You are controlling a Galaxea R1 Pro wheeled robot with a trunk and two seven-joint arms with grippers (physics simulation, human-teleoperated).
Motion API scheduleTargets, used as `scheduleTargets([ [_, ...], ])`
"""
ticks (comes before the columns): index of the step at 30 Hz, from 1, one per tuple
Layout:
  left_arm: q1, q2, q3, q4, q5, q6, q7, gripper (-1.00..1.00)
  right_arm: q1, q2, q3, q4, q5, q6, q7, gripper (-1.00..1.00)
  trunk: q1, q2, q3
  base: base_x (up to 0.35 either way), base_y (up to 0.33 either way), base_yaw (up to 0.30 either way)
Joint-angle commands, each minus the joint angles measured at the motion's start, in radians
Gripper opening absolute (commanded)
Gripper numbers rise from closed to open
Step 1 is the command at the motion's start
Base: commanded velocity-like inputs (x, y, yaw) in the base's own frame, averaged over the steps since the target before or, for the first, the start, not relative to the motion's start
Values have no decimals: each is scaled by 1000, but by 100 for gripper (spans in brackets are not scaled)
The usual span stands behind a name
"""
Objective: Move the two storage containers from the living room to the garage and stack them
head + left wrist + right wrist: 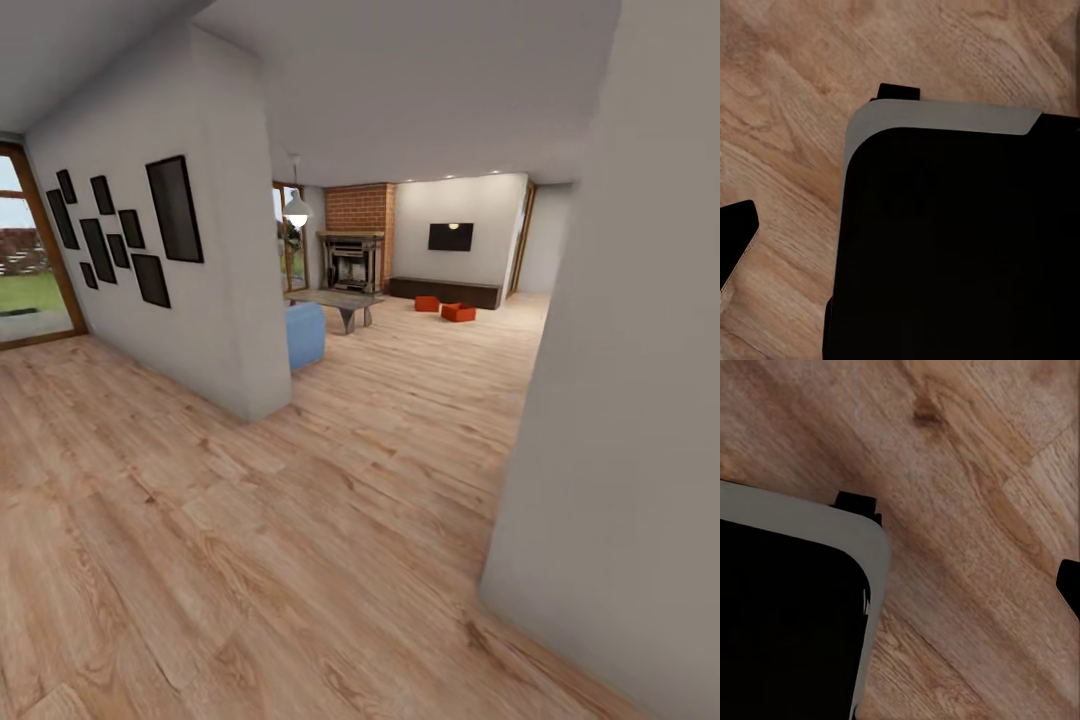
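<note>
While the head camera looks down a hallway of light wood plank floor (300,540), the living room (420,260) opens at its far end, and the brick fireplace (355,250) serves as the landmark there. To the right of the fireplace and nearer the camera, the two storage containers (445,307) sit on the wood floor. They are small orange-red boxes at this range, close together, though whether they touch cannot be told. They lie just in front of a long dark low cabinet (445,291) that runs along the white wall right of the fireplace, below a wall-mounted black screen (450,236). In front of the fireplace stands a grey-topped low table (335,300), and nearer still, to the fireplace's left, the end of a blue sofa (305,335) pokes out from behind a white wall (200,300) hung with black frames (120,235). A white pendant lamp (297,210) hangs left of the fireplace. A plain grey wall (620,400) closes the hallway's right side.

Each wrist view looks down at wood planks and a dark rounded panel with a grey edge (945,247), apparently part of the robot's own body (787,615). A black tip shows at the frame edge in the left wrist view (735,240) and in the right wrist view (1070,585). From these scraps it cannot be told whether either gripper is spread or closed, and nothing is seen held.
</note>
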Motion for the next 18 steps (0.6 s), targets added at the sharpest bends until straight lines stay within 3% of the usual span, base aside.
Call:
scheduleTargets([
  [1, 0, 0, 3, -2, 8, 4, 0, 100, -1, 2, 7, 3, -11, -5, 2, 100, 1, 0, -1, 322, 0, 0],
  [11, 0, 1, 3, -2, 10, 8, 0, 100, -1, 5, -3, 3, -11, -6, 2, 100, 1, 0, -1, 322, 0, 12],
  [18, 0, -2, 3, -2, 10, 10, 0, 100, -1, 4, -7, 3, -12, -6, 2, 100, 1, 0, -1, 322, 0, 227],
])
